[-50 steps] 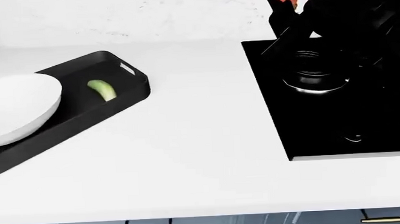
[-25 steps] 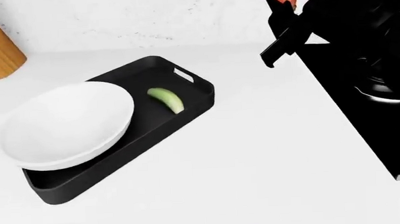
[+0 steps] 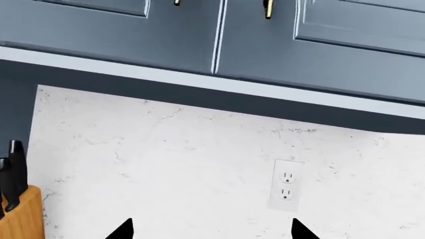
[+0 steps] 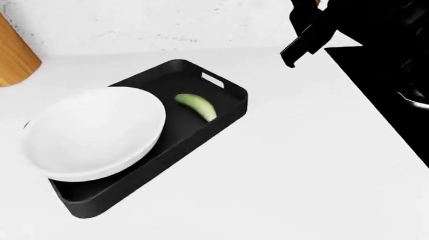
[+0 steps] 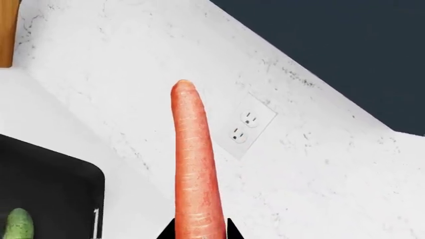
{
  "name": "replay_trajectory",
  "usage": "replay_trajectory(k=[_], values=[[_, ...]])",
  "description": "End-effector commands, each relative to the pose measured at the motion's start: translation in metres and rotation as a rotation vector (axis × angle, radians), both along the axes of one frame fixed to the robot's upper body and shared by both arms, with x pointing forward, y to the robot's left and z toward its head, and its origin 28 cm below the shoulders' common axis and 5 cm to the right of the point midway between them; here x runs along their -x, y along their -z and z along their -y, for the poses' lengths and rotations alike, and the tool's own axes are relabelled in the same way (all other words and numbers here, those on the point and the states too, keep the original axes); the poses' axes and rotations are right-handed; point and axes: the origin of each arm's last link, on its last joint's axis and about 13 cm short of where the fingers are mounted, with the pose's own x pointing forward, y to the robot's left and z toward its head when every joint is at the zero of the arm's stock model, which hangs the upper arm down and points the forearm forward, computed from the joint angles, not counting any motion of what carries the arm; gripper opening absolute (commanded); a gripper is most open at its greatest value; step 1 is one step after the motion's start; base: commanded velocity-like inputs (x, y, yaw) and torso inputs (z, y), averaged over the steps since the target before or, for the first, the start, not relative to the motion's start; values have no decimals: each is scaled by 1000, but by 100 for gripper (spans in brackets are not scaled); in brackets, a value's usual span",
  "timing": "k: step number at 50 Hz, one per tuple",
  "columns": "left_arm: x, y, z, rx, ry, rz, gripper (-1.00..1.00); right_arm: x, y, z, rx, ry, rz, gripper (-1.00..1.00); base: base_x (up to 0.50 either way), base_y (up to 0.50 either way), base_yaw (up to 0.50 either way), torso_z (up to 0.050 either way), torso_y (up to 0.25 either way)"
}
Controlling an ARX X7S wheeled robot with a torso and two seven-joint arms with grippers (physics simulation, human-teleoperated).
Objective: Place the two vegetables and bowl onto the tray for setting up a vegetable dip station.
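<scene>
The carrot (image 5: 194, 164) is being held clamped at its thick end in the right gripper (image 5: 196, 230), raised near the back wall and well apart from the tray (image 4: 229, 111), where the bowl (image 4: 92, 133) and the cucumber (image 4: 196, 106) are already lying. For a clean finish, the carrot is best being carried over the bare strip of tray beside the cucumber, lowered flat, clear of the bowl's edge, and let go only once low. The left gripper (image 3: 211, 230) is being kept wide apart and empty, aimed at the wall.
</scene>
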Motion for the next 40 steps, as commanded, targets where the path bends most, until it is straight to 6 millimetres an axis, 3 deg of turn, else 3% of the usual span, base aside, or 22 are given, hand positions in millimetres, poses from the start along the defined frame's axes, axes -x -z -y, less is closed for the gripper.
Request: replay_trajectory(k=[1,5,28,36,40], values=[[0,0,0,0,-1,1,100,1,-1,0,20,4,25,-100,2,500,0,0,0],[0,1,0,-1,0,-2,100,-2,1,0,10,9,18,-100,2,500,0,0,0],[-1,1,0,-3,0,-2,100,-1,-1,0,5,-13,48,-100,94,0,0,0,0],[0,1,0,-3,0,-1,100,-1,-2,0,-4,-8,52,-100,2,480,0,0,0],[0,1,0,-2,0,-1,100,-2,0,0,-26,-11,37,-100,0,23,0,0,0]])
